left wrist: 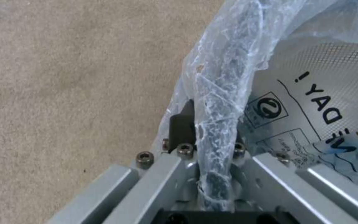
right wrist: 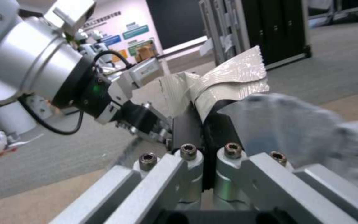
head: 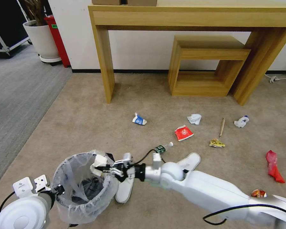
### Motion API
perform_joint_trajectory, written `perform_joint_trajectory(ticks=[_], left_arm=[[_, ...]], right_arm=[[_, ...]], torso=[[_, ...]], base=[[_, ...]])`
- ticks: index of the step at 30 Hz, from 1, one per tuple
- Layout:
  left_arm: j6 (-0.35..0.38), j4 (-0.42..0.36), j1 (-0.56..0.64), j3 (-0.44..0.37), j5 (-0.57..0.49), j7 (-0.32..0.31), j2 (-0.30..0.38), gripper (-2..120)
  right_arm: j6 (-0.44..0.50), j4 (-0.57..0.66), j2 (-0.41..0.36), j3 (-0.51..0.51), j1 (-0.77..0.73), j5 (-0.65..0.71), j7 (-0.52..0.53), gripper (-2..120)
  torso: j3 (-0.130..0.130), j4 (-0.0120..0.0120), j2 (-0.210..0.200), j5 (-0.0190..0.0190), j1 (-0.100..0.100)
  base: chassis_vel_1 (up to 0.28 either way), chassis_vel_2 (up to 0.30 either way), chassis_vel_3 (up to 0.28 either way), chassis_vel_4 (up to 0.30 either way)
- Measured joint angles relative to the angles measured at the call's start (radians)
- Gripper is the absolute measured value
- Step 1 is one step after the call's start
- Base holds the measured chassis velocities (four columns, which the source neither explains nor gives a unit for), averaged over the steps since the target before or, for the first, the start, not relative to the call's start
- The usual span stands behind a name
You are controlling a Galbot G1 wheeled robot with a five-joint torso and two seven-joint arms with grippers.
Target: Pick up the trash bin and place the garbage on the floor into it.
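Head view: right gripper (head: 102, 165) over the trash bin (head: 70, 203), clamped on a white slipper (right wrist: 228, 81). Left gripper (left wrist: 212, 130) pinching the bin's rim. Risk: slipper snagging the liner, missing.

The floor (head: 85, 121) was tan carpet. On it lay a blue carton (head: 139, 120), a red cup (head: 183, 132), a small bottle (head: 163, 147), two tissue wads (head: 194, 119), a stick (head: 222, 127), a yellow wrapper (head: 216, 143), a red wrapper (head: 273, 166) and two slippers (head: 190, 161).

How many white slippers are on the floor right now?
2. One slipper lies beside the trash bin, partly under the right arm; the other lies farther out, behind that arm. The arm could hide more.
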Motion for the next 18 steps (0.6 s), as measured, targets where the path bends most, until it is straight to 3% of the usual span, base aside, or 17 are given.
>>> perform_joint_trajectory(ticks=[8,18], left_arm=[[-0.001,0.007,-0.005,0.005,0.002,-0.001,0.002,0],[-0.003,0.009,-0.008,0.008,0.000,-0.002,0.008,0]], right_arm=[[0.007,-0.044,0.104,-0.048,0.031,-0.002,0.036,0],[0.019,-0.054,0.095,-0.040,0.016,-0.034,0.060,0]], torso=[[0.000,0.0002,0.000,-0.0001,0.000],[0.000,0.0000,0.000,0.0000,0.000]], base=[[0.000,0.000,0.000,0.000],[0.000,0.000,0.000,0.000]])
